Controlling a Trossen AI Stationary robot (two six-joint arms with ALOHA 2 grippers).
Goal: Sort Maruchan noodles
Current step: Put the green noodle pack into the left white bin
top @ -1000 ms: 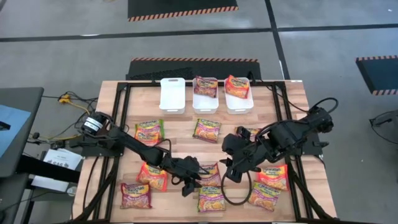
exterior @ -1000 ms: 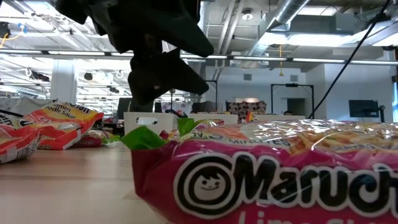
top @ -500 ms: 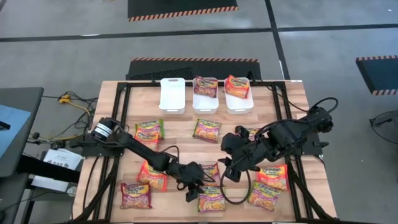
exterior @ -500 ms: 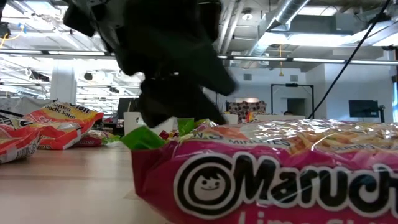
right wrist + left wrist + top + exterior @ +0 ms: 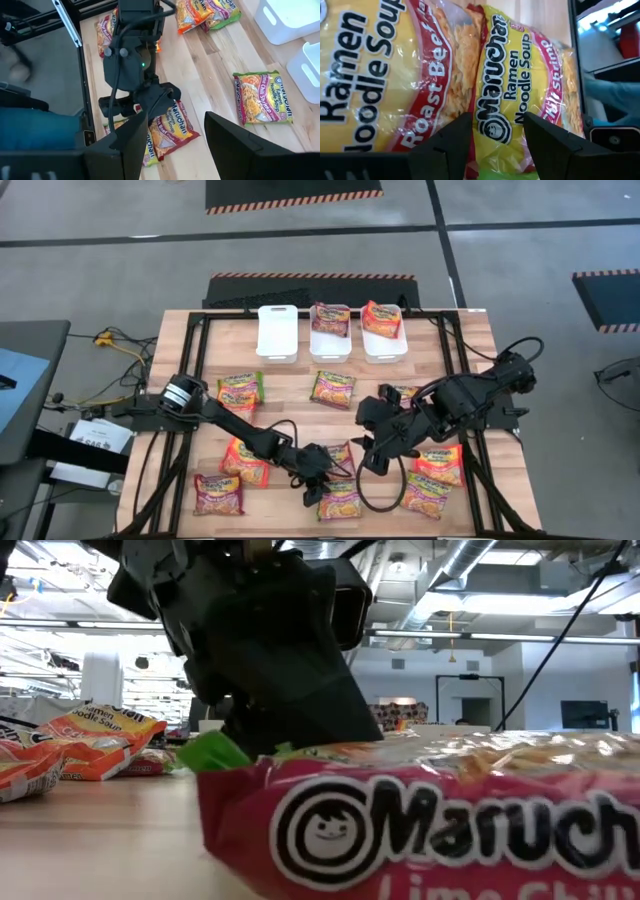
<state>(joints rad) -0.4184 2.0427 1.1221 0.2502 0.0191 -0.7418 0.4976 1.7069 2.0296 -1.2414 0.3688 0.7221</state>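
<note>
Several Maruchan noodle packets lie flat on the wooden table. My left gripper (image 5: 318,482) is open and low over the front middle. It is at the left end of the pink-and-green lime chili shrimp packet (image 5: 341,501), beside the roast beef packet (image 5: 338,458). Both packets fill the left wrist view, roast beef (image 5: 395,75) and chili shrimp (image 5: 520,95). The low view shows the gripper (image 5: 280,690) down behind the pink packet (image 5: 430,830). My right gripper (image 5: 368,452) is open and empty, above the table to the right of these packets. My left gripper comes slanting down from the table's left, its open fingers (image 5: 447,145) on either side of the chili shrimp packet's green left end (image 5: 506,172). The fingertips show in the wrist view and are behind the packet in the low view. The packet lies on the table.
Three white bins stand at the far edge: the left one (image 5: 277,332) empty, the middle (image 5: 331,345) with a maroon packet, the right (image 5: 384,348) with an orange one. More packets lie at left (image 5: 240,390), front left (image 5: 218,493) and front right (image 5: 438,464). A black cable loops by my right gripper.
My left gripper has gone down and slightly toward the table's near edge, ending at the chili shrimp packet's left end. In the low view that packet has shifted a little and its green end has moved left.
</note>
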